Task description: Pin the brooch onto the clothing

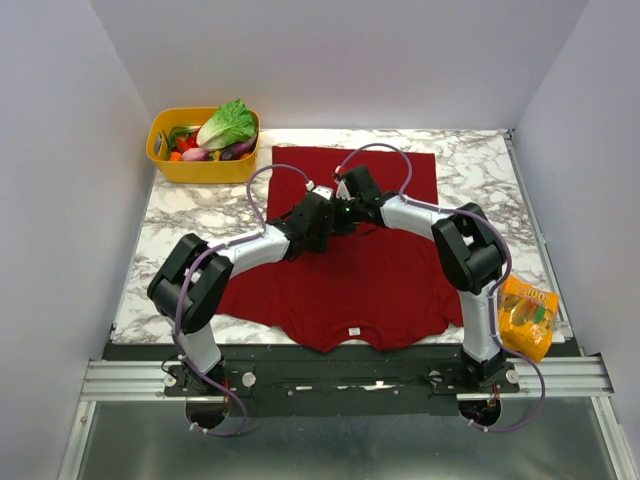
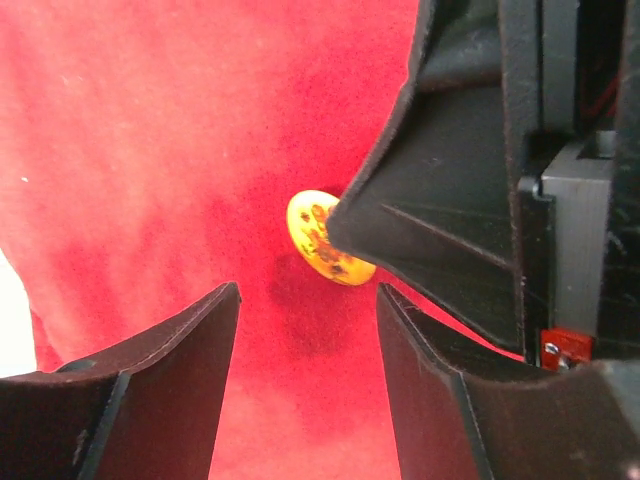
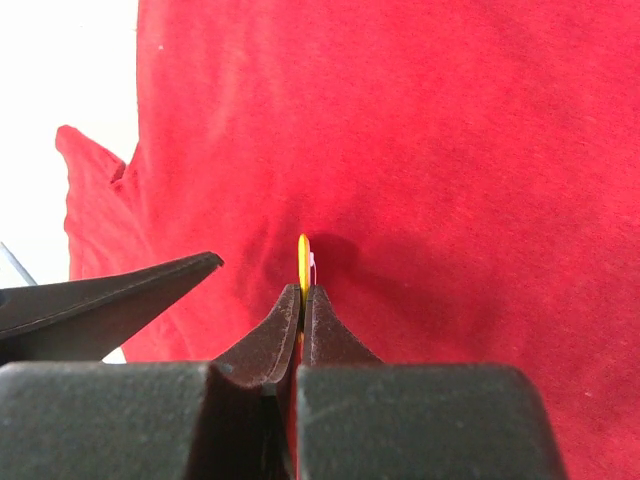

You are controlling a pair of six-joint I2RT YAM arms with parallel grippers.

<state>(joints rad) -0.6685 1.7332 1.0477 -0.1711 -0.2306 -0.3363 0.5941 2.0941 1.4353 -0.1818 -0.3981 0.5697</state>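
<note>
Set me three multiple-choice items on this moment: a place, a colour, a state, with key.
1. Where is the yellow plastic basket of vegetables?
A. far left corner of the white marbled table
B. near right edge
C. table's middle

2. The large soft short-sleeved T-shirt is:
A. blue
B. dark red
C. white

3. The jaws of the right gripper are:
A. wide open
B. shut on the tiny round golden-yellow brooch
C. shut on the basket's rim

Key: 1 A, the top view shows it there; 2 B, every view shows red fabric; 3 B, the disc's edge sits pinched between them.
</note>
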